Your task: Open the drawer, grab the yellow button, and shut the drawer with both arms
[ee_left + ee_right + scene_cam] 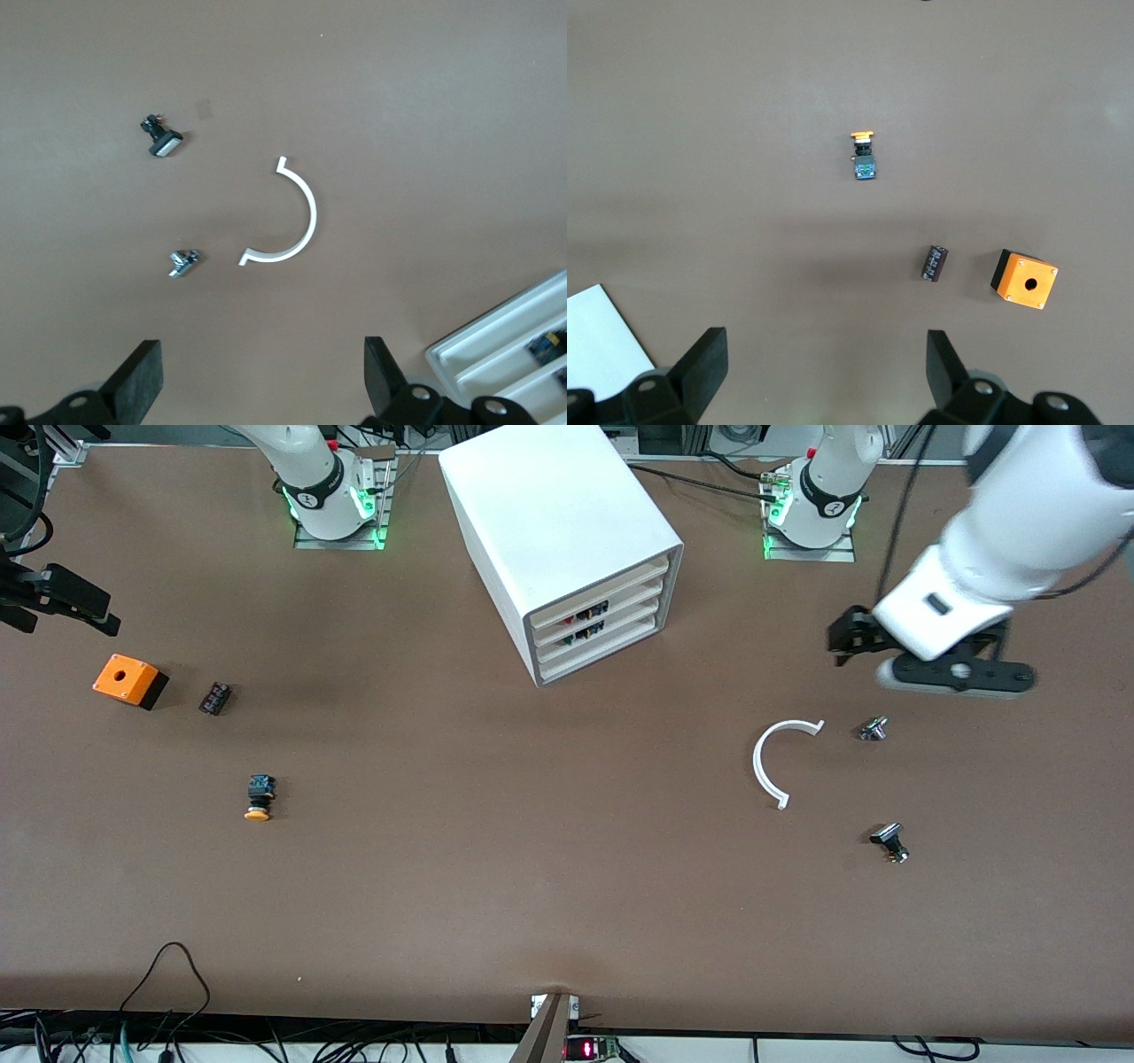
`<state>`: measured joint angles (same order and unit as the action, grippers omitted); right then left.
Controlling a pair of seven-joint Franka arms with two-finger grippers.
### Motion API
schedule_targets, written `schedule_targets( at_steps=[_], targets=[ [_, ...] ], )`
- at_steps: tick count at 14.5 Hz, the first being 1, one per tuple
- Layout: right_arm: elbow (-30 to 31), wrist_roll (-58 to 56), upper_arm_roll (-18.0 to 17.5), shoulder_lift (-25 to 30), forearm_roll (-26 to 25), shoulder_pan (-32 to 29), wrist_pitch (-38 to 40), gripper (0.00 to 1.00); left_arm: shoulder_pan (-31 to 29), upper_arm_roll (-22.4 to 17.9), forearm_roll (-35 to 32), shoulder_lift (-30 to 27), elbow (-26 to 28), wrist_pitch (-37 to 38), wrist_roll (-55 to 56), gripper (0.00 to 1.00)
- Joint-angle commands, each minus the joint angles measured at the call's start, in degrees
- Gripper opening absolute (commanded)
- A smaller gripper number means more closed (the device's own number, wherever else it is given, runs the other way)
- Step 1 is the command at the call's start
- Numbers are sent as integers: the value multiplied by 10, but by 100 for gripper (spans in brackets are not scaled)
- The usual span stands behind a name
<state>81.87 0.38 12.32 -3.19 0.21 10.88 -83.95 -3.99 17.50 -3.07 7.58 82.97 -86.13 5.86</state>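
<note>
The button [258,798], yellow cap and black body, lies on its side on the matte brown counter [496,886] toward the right arm's end. The drawer [601,593] sits shut in its smooth white cabinet [549,514]. Both pincers hang spread and empty: left pincer [261,381] near the white arc [775,760], right pincer [824,376] at the counter's edge.

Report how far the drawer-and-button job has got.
Looks done: the yellow-capped black push button lies on the brown table, and the top drawer of the white cabinet sits flush. In hand: nothing. The left claw hangs open over the table beside the white curved plastic piece; the right claw is open and empty. Left: seemingly nothing.
</note>
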Motion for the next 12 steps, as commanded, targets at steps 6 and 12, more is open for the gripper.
schedule_targets(
  at_steps=[6, 12],
  targets=[
    [-7, 16, -139, 2, -9, -121, 7, 99, 56, -137, 10, -129, 162, -115, -80, 100],
    [-7, 29, -136, 2, -9, -121, 7, 99, 77, -186, 38, -108, 155, -107, -97, 100]
  ],
)
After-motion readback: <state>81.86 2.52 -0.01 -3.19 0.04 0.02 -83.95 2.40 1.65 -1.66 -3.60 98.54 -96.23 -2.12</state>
